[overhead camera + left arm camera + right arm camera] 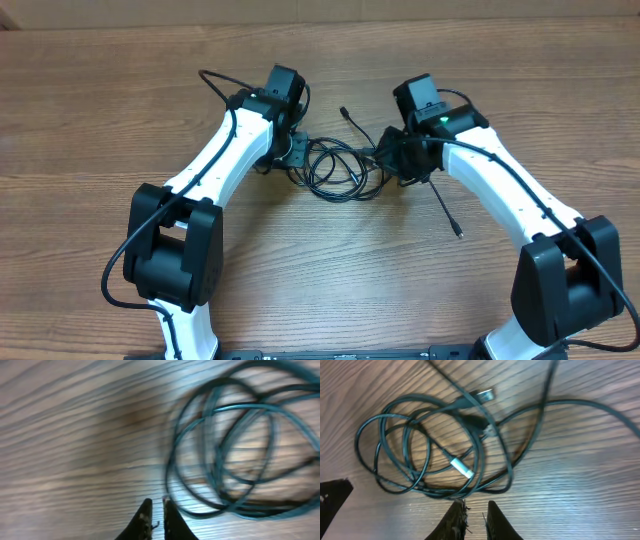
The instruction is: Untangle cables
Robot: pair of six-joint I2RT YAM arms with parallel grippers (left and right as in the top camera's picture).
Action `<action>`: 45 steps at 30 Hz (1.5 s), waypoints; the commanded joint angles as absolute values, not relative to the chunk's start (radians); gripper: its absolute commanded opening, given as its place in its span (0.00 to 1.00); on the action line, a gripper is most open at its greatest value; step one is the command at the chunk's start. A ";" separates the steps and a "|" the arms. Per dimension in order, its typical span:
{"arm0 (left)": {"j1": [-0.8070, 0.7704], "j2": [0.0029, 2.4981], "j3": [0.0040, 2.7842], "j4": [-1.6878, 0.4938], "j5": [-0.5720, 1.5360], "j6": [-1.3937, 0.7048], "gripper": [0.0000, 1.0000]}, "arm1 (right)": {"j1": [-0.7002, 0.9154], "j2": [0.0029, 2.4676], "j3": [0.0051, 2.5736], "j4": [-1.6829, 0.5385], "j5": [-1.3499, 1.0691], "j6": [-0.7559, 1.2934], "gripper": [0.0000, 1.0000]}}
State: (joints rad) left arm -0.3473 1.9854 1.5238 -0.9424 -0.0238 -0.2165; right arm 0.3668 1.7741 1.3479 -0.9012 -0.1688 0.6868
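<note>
The cables (340,165) lie as a bunch of thin black loops on the wooden table, between the two grippers. One end with a small plug (344,111) points up and back, and another plug end (458,235) trails toward the front right. My left gripper (294,152) sits at the left edge of the bunch. In the blurred left wrist view its jaws (155,501) are nearly closed and empty, with the loops (235,450) just to their right. My right gripper (400,155) is at the right edge. Its jaws (473,504) hold nothing, with a slim gap just below the loops (420,445) and a silver plug (462,467).
Both white arms reach in from the front corners, with thick black wires running along them. A second plug (485,395) lies at the far side of the bunch in the right wrist view. A dark part (332,497) shows at that view's left edge.
</note>
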 commanded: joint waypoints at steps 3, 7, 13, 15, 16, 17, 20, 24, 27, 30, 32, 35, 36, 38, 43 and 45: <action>-0.282 1.975 1.513 -0.941 -0.010 -0.289 0.15 | 0.397 1.764 1.345 -0.890 -0.168 0.676 0.17; -0.248 1.975 1.502 -0.929 0.118 -0.294 0.20 | 0.397 1.764 1.345 -0.881 -0.169 0.676 0.19; -0.229 1.975 1.459 -0.879 0.144 -0.327 0.24 | 0.397 1.764 1.345 -0.865 -0.184 0.676 0.21; -0.228 1.975 1.435 -0.842 0.192 -0.331 0.25 | 0.397 1.764 1.345 -0.865 -0.184 0.676 0.21; -0.228 1.975 1.423 -0.825 0.212 -0.337 0.25 | 0.397 1.764 1.345 -0.865 -0.184 0.676 0.21; -0.228 1.975 1.412 -0.809 0.211 -0.349 0.25 | 0.397 1.764 1.345 -0.865 -0.184 0.676 0.21; -0.228 1.975 1.378 -0.751 0.212 -0.377 0.29 | 0.397 1.764 1.345 -0.865 -0.184 0.676 0.21; -0.228 1.980 1.346 -0.701 0.264 -0.389 0.31 | 0.397 1.764 1.345 -0.865 -0.184 0.676 0.21; -0.228 1.997 1.346 -0.681 0.298 -0.389 0.32 | 0.397 1.765 1.345 -0.865 -0.183 0.676 0.21; -0.229 2.044 1.346 -0.661 0.365 -0.387 0.32 | 0.397 1.765 1.345 -0.865 -0.183 0.675 0.21; -0.229 2.073 1.346 -0.660 0.392 -0.377 0.29 | 0.397 1.765 1.345 -0.867 -0.183 0.675 0.21; -0.229 2.099 1.346 -0.665 0.393 -0.368 0.27 | 0.397 1.765 1.345 -0.865 -0.183 0.675 0.21; -0.229 2.102 1.346 -0.669 0.392 -0.356 0.26 | 0.397 1.765 1.345 -0.864 -0.183 0.675 0.21; -0.229 2.103 1.346 -0.672 0.389 -0.335 0.25 | 0.397 1.768 1.345 -0.865 -0.184 0.675 0.21; -0.228 2.100 1.351 -0.685 0.337 -0.304 0.15 | 0.398 1.803 1.345 -0.865 -0.189 0.675 0.20; -0.229 2.096 1.385 -0.731 0.299 -0.264 0.09 | 0.398 1.815 1.345 -0.863 -0.196 0.675 0.20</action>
